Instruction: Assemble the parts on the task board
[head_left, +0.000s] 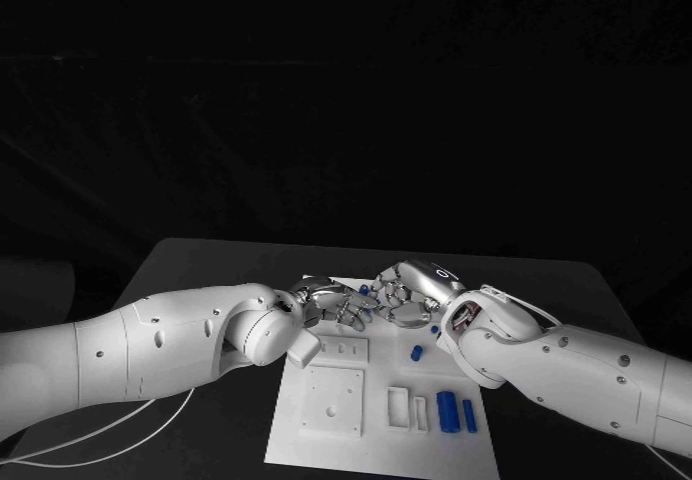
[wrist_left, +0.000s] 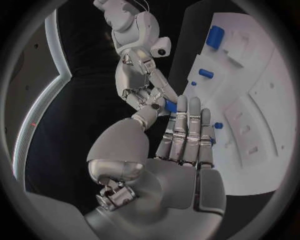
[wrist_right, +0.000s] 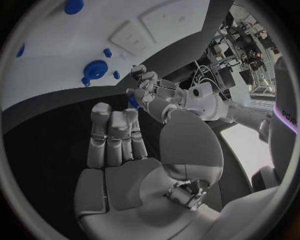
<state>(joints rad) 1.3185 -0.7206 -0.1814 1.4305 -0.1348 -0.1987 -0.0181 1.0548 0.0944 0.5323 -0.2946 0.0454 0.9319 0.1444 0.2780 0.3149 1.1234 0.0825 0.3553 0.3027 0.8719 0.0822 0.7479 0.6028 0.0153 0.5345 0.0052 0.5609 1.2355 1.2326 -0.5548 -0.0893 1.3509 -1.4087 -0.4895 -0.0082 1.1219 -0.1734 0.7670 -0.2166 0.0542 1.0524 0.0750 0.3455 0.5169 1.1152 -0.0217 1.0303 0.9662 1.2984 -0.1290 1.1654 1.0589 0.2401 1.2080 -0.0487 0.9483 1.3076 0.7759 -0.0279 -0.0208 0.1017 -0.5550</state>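
Small blue part (wrist_left: 170, 106) between fingertips of left robot hand (wrist_left: 178, 145) and right robot hand (wrist_right: 119, 145), above task board (head_left: 325, 425).

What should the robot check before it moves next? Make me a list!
1. Small blue part sits between the fingertips of both hands: ok.
2. Which hand really grips it, the left hand or the right hand: cannot tell.
3. Both hands meet over the far edge of the task board: ok.
4. Task board lies flat on the black table: ok.
5. Two blue cylinders lie on the board's near right part, apart from the hands: ok.
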